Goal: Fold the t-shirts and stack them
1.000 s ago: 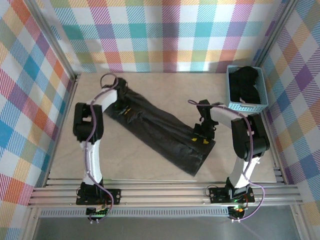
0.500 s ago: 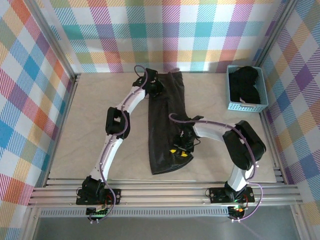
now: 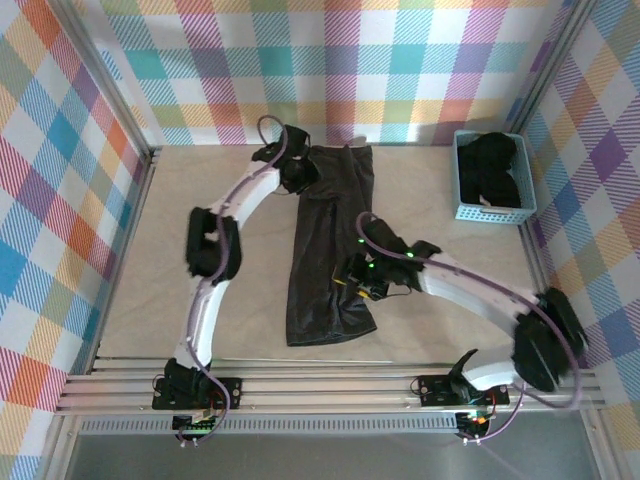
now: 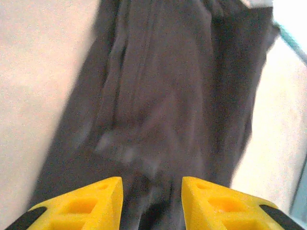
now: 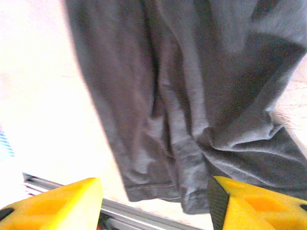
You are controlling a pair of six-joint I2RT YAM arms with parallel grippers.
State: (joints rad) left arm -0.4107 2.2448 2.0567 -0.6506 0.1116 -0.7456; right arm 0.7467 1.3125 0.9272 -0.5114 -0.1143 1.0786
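Observation:
One dark t-shirt [image 3: 328, 250] lies on the table as a long narrow strip running from the back wall toward the front. My left gripper [image 3: 297, 178] hovers over its far left corner. In the left wrist view its yellow fingers [image 4: 96, 201] stand apart above the dark cloth [image 4: 168, 96], and the left gripper [image 4: 152, 191] holds nothing. My right gripper [image 3: 352, 283] is at the strip's right edge, low over the near half. The right gripper [image 5: 156, 191] is partly open over the shirt's hem [image 5: 158, 187]. More dark t-shirts [image 3: 492, 170] fill the basket.
The light-blue lattice basket [image 3: 468, 208] stands at the back right corner. Beige table surface [image 3: 170, 260] lies bare left of the shirt and also to its right [image 3: 470, 250]. The aluminium front rail [image 3: 330, 380] runs just past the shirt's near hem.
The shirt swung from a diagonal lie to a near-straight strip. The left arm reached to the back, the right arm stretched to the middle, and both grippers' jaws widened off the cloth.

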